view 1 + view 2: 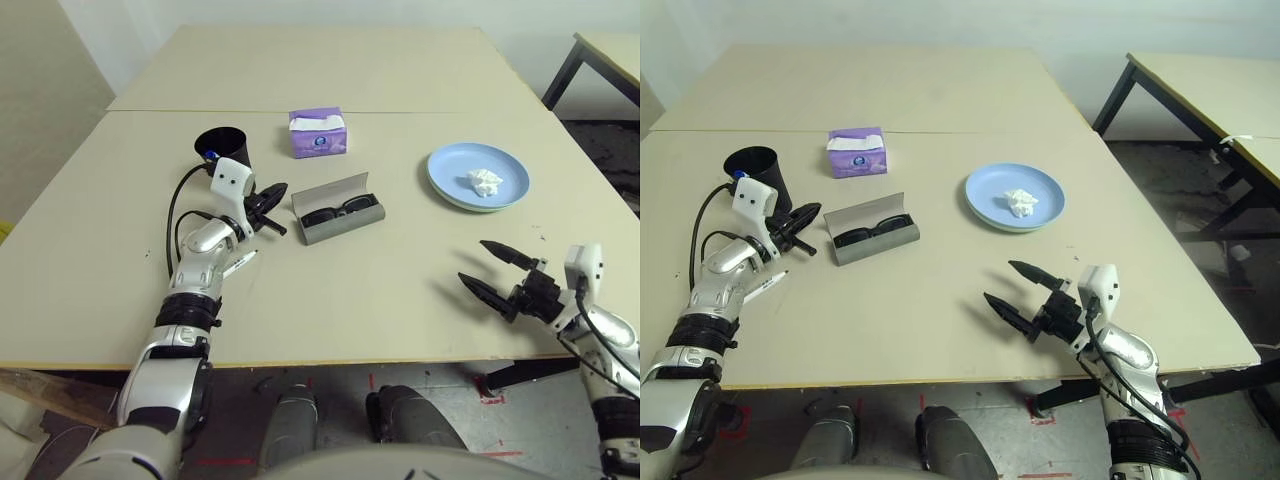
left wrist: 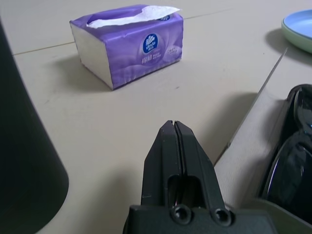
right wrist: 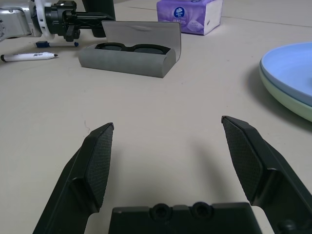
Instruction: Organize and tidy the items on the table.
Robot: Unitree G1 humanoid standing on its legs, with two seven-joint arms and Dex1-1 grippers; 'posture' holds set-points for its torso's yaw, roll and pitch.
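Now left fingers pressed together, empty, just beside open case holding sunglasses. Right fingers spread wide, empty, over tabletop, well apart from case.

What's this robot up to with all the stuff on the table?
It's tidying. Its left gripper, fingers shut and empty, sits beside the open grey glasses case, where the black sunglasses already lie. Its right gripper waits open above the table, holding nothing. A crumpled tissue lies on the stacked blue and green plates. Two marker pens lie by the left arm, near a black cup and a purple tissue box.
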